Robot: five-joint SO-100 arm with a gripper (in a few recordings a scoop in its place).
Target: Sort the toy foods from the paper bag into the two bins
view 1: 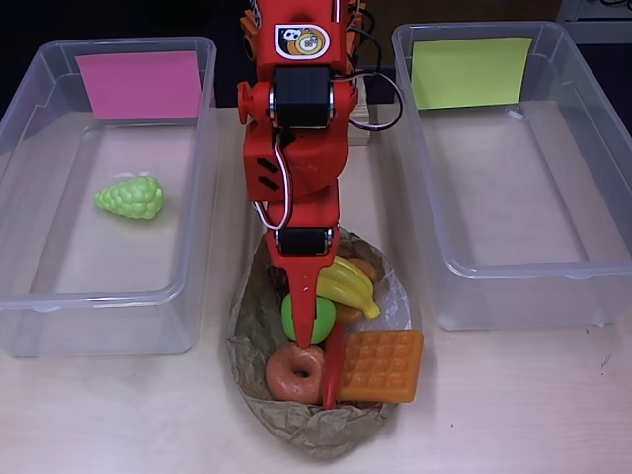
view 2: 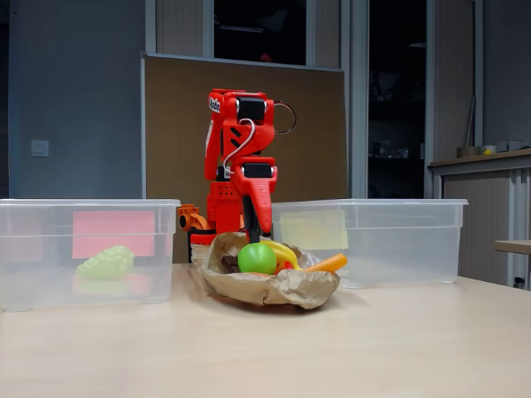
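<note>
I am working the picking step: the gripper (view 1: 318, 367) is reaching down into the paper bag (view 1: 296, 427), which is lying between the two bins at the near middle of the table. In the overhead view one finger is lying across the green apple (view 1: 318, 318) and the other is hidden from sight; the fingers are standing spread apart with nothing pinched between them that I can make out.

I am judging the apple or the donut to be the target, though I cannot tell which. The next move is calling for a careful closing without nudging the banana (view 1: 348, 283), which is resting just to the right of the finger, against the apple.

The light-green grapes (view 1: 130, 197) are already sitting in the left bin (view 1: 25, 296), the one carrying the pink label (view 1: 138, 84). The right bin (view 1: 592, 267), with the yellow-green label (view 1: 470, 71), is holding no toy I can see.

The bag is looking crumpled and shallow, its rim low enough that the apple is showing above it in the fixed view.
</note>
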